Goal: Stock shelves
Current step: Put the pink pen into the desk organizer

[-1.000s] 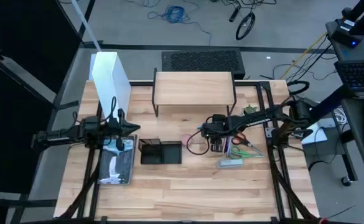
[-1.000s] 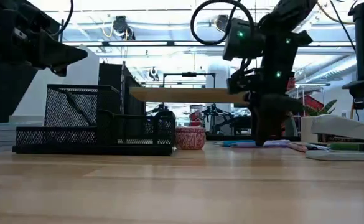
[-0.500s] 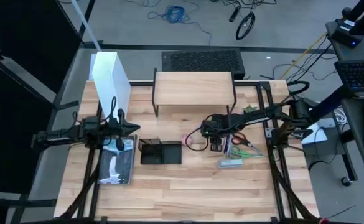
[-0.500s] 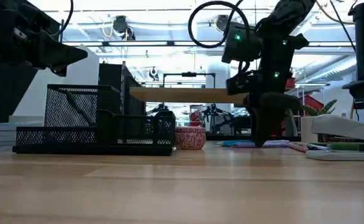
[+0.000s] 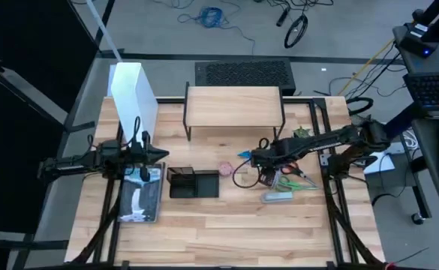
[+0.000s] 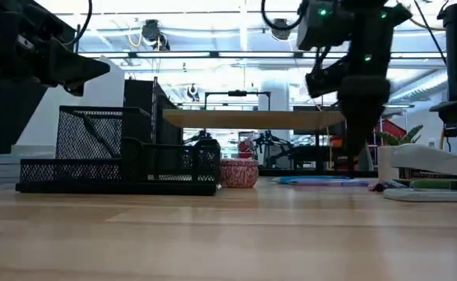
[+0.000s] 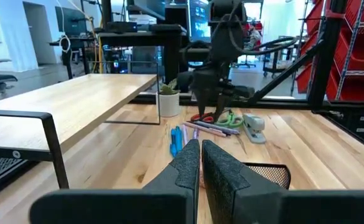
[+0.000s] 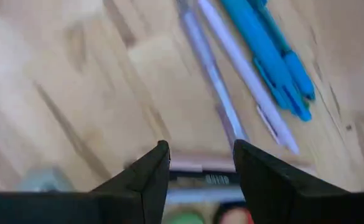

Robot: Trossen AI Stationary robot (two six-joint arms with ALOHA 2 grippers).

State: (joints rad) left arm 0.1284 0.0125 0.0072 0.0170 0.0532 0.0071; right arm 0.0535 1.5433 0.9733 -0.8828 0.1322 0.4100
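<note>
Stocking appears not to have begun. The shelves (image 5: 234, 105), a low riser with a flat, pale wood top on thin black metal legs, stand at the back middle of the worktop (image 5: 227, 232), and nothing lies on their top. Everything that might go there is still down on the slatted wooden surface.

The right gripper (image 5: 266, 175) hangs over the cluster of stationery in front of the riser's right end, its dark fingers spread apart and holding nothing. The right wrist view looks straight down on slim blue pens (image 8: 272, 56) and a pale lilac pen (image 8: 216, 87) lying side by side on the wood grain. Near them sit a boxy grey stapler (image 5: 279, 197) and scissors (image 5: 298, 172) with coloured handles.

A small round pink pot (image 6: 238, 172) stands just beside the black wire-mesh organizer (image 5: 193, 182). A tall white file box (image 5: 134, 94) rises at the back left.

The left gripper (image 7: 200, 163) waits above a flat glossy booklet (image 5: 140, 199) on the left side, its padded fingers pressed almost together and empty.
</note>
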